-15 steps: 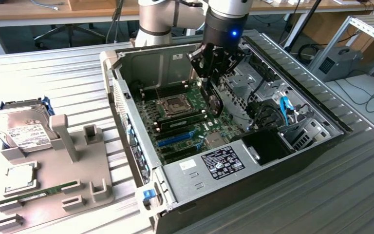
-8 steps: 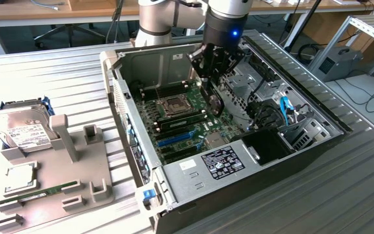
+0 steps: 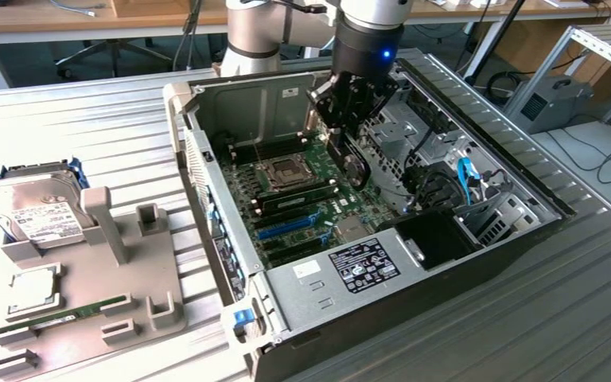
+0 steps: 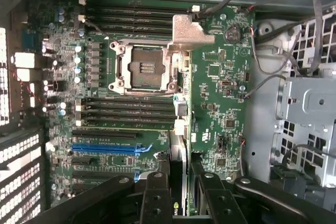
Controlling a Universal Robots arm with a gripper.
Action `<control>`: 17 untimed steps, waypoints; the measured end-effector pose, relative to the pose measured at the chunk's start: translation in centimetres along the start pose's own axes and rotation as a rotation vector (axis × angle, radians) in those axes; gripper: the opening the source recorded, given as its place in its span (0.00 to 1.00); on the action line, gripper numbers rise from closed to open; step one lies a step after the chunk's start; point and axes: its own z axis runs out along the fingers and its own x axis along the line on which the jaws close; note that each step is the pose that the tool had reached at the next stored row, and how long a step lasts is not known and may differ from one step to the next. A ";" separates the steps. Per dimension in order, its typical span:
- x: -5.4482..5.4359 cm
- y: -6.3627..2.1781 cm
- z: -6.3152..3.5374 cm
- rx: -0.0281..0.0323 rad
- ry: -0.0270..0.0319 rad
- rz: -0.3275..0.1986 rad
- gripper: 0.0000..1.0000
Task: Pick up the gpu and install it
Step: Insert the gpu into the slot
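My gripper (image 3: 350,119) hangs inside the open computer case (image 3: 496,171), above the green motherboard (image 3: 305,199). It is shut on the gpu (image 3: 350,165), a thin dark card with a round black fan that hangs below the fingers, on edge. In the wrist view the gpu (image 4: 178,177) shows edge-on between the two black fingers (image 4: 156,198), over the board beside the CPU socket (image 4: 143,66). The blue expansion slot (image 4: 105,148) lies off to one side of the card's lower edge. That blue slot (image 3: 289,225) sits nearer the case's rear in the exterior view.
At the exterior view's left, a grey fixture (image 3: 125,263) carries a silver hard drive (image 3: 35,211), a CPU (image 3: 35,286) and a green memory stick (image 3: 67,313). Drive cages, loose cables and a blue cable (image 3: 465,175) crowd the case's right side. The power supply (image 3: 364,267) sits at the near side.
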 end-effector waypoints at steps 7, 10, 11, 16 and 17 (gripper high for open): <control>0.0 0.00 0.00 -0.0019 -0.0029 -0.065 0.26; 0.0 0.00 0.00 -0.0024 -0.0039 -0.086 0.26; 0.0 0.00 0.00 -0.0025 -0.0041 -0.091 0.26; 0.0 0.00 0.00 -0.0035 -0.0055 -0.122 0.26; 0.0 0.00 0.00 -0.0036 -0.0057 -0.127 0.26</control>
